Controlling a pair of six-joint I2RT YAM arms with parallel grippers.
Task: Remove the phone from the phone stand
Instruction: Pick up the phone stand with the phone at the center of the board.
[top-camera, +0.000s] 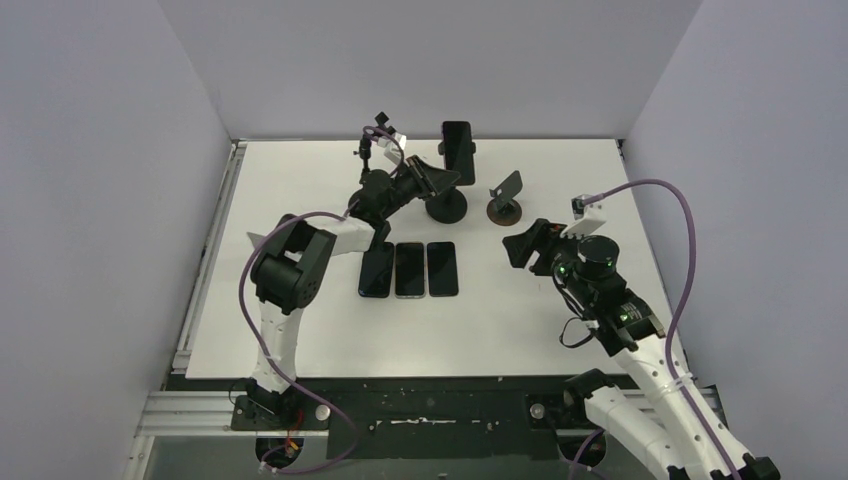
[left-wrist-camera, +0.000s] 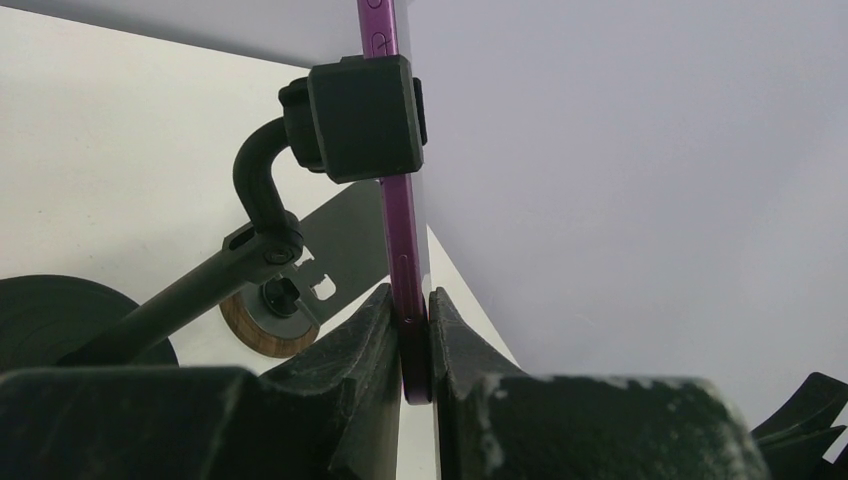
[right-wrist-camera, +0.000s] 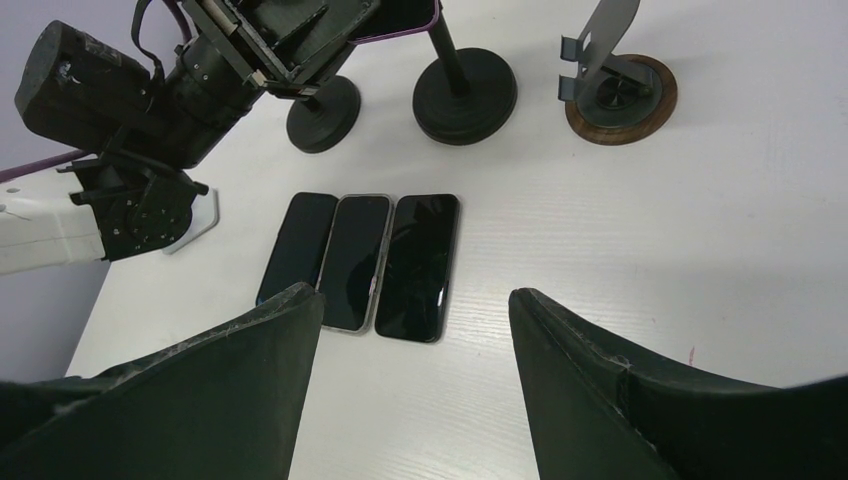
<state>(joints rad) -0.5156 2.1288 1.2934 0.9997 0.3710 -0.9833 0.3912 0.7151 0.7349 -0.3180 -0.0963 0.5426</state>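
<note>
One phone (left-wrist-camera: 397, 225) — tight in L hand (left-wrist-camera: 410, 312)

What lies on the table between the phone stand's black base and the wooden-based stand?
Nothing: the white table is bare between the base and the wooden-based stand, as the right wrist view shows.

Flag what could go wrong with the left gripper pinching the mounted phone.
The left gripper holds only the purple phone's lower edge, so it may slip out. The clamp grips the phone higher up; pulling could drag or tip the stand toward the three phones lying near its base.
</note>
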